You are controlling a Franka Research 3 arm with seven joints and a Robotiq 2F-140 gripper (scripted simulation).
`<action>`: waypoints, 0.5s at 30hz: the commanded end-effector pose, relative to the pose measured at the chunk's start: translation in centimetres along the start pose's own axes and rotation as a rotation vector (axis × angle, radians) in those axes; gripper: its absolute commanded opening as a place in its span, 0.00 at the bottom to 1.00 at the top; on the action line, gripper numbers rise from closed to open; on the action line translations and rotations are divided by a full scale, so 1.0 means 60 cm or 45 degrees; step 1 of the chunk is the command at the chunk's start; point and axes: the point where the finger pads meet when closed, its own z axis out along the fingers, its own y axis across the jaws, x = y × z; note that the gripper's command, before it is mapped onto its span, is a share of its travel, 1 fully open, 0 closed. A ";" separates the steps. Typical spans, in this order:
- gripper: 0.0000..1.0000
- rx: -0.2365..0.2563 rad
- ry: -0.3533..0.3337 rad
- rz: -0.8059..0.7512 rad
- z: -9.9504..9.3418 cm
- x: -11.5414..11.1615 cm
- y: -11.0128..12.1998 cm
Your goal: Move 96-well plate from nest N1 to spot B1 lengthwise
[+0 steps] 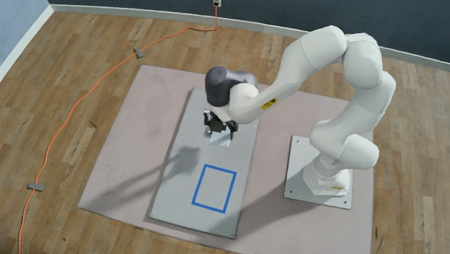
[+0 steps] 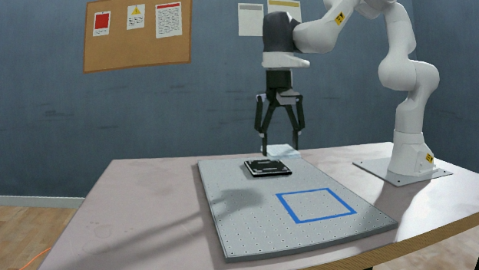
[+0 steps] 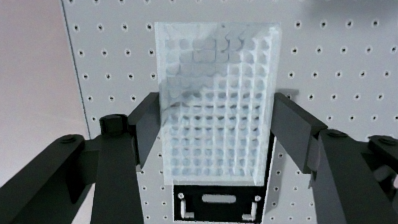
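The jaws (image 2: 279, 143) stand partly open, about half their spread, and are closed on the well plate (image 3: 216, 100), one pad on each long side, as the wrist view shows plainly. The well plate hangs in the air above the perforated board (image 2: 246, 215), a little beyond the black nest (image 2: 267, 167) in the exterior view; in the wrist view only the near edge of the nest shows below the plate, so the plate is lifted free of it. The blue taped outline (image 1: 214, 188) lies nearer on the same board, well apart from the nest, with nothing inside it. The plate looks like thin, clear moulded plastic: probably light and stiff, but smooth-walled and so liable to slip or twist between the pads if the arm swings quickly. Its thin skirt might crack or bow under a hard squeeze, so a moderate pinch across the short width, near the middle of the long sides as here, seems the sound place to take it; that keeps the weight balanced and the plate level. Being see-through, its edges are hard to read against the pale board. Setting it down lengthwise inside the tape will likely call for a slow, flat descent, since a tilted corner could catch the board and skid the plate out of line.
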 end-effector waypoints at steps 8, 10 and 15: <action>0.60 -0.009 0.005 0.049 0.000 0.049 -0.002; 0.60 -0.009 0.005 0.049 0.001 0.060 -0.003; 0.60 -0.009 0.005 0.049 0.002 0.087 -0.006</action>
